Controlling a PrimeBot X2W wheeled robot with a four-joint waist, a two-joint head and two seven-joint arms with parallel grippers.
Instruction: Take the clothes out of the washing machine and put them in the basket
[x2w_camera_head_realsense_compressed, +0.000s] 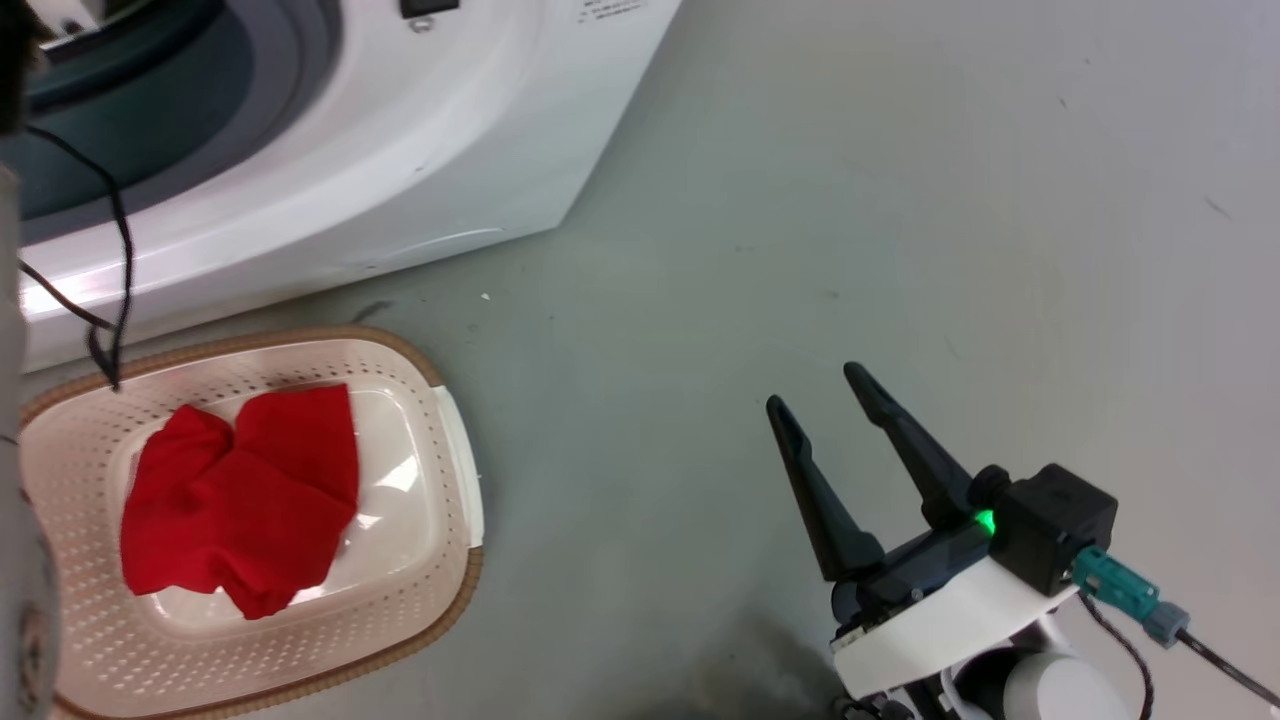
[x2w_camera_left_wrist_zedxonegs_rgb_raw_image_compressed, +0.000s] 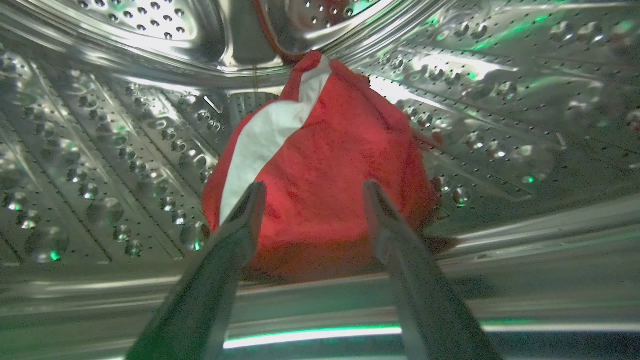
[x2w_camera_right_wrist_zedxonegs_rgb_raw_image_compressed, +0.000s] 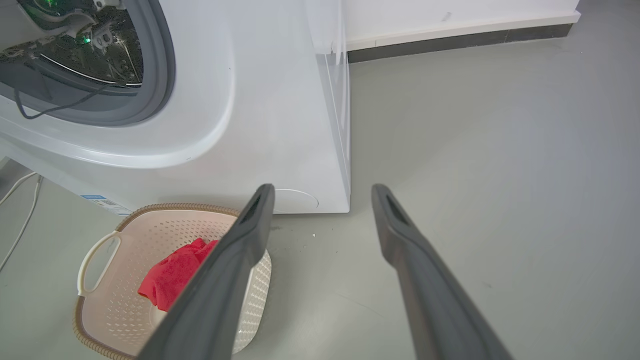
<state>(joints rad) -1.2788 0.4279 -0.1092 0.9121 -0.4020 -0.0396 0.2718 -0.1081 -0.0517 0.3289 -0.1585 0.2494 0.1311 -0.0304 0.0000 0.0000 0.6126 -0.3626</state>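
Beside the white washing machine, the cream basket sits on grey floor, 1 red garment inside. Floor runs right of the machine to dark skirting. Left gripper, fingers apart, faces white-banded garment in drum. Right gripper spread above floor. Machine sticker text unreadable.

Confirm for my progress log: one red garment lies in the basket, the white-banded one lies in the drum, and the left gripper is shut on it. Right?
Wrong on the grip: the left wrist view shows the left gripper open, jaws apart before the white-banded garment in the drum. The red garment does lie in the basket.
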